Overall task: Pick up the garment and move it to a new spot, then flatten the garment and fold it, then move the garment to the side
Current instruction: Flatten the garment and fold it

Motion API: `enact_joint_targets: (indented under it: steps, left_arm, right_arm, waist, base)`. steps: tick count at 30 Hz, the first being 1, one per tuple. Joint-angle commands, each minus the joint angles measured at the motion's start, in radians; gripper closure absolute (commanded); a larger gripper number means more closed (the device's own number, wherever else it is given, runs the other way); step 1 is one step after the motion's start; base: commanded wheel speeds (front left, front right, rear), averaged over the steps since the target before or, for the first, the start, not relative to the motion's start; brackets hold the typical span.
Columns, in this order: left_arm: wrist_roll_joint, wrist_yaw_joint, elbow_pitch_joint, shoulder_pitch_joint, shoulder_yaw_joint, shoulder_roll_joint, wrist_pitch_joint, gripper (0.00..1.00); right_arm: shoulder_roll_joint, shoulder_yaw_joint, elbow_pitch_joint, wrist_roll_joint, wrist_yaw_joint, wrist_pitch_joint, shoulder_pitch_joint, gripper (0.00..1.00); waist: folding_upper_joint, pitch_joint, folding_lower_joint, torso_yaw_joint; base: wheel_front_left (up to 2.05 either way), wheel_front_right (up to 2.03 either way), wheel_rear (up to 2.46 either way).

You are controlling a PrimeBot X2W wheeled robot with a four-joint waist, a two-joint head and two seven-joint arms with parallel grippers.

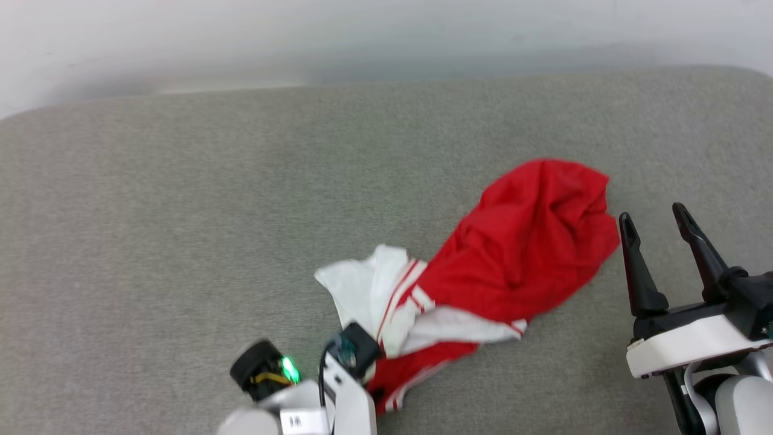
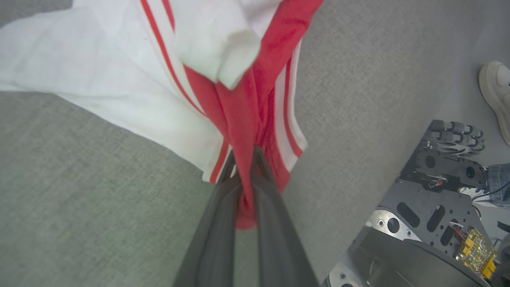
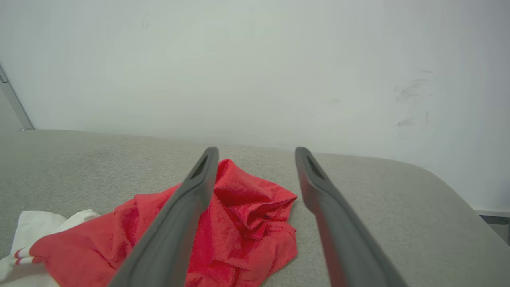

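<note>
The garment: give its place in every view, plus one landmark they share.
Head view: garment lower centre to right, crumpled.
Left wrist view: garment across the top, red fold pinched in the shut left tool.
Right wrist view: garment lower left to centre, behind the open right tool.
Shared landmark: the grey fabric surface beneath it.

I have open grey surface (image 1: pixel 181 211) from 8 round to 1 o'clock of the garment (image 1: pixel 519 254), the wall (image 1: pixel 362 36) beyond at 12, my right gripper (image 1: pixel 652 212) just beside the garment at 3 and my left gripper (image 2: pixel 244 153) at 7.
</note>
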Motion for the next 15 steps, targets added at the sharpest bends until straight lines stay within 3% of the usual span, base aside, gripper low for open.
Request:
enact_joint_targets:
  steps: [1,8,9,10,15]
  left_arm:
    - [-0.01,-0.001,-0.032,0.059,-0.028,0.013,0.007,1.0]
    - [0.006,0.007,-0.042,0.134,-0.079,0.01,-0.02,1.0]
    - [0.013,0.011,-0.041,0.133,-0.078,0.006,-0.032,0.71]
    - [0.021,0.017,-0.04,0.129,-0.075,0.004,-0.047,0.0]
    - [0.026,0.054,-0.052,0.114,-0.03,-0.004,-0.124,0.0]
  right_arm:
    - [0.01,-0.005,0.009,-0.007,-0.001,0.007,0.015,0.0]
    - [0.022,0.0,0.022,-0.013,-0.001,0.02,0.024,0.0]
    - [0.023,-0.001,0.024,-0.013,-0.001,0.021,0.025,0.0]
    - [0.024,-0.002,0.026,-0.013,-0.001,0.024,0.027,0.0]
    - [0.027,-0.006,0.034,-0.015,-0.001,0.029,0.03,0.0]
  waist:
    - [0.0,-0.047,0.0,0.045]
    - [0.0,-0.068,0.0,0.065]
    - [0.0,-0.07,0.0,0.068]
    - [0.0,-0.072,0.0,0.07]
    - [0.0,-0.087,0.0,0.075]
  base:
    - [0.0,0.0,0.0]
    - [0.0,0.0,0.0]
    - [0.0,0.0,0.0]
    - [0.0,0.0,0.0]
    - [0.0,0.0,0.0]
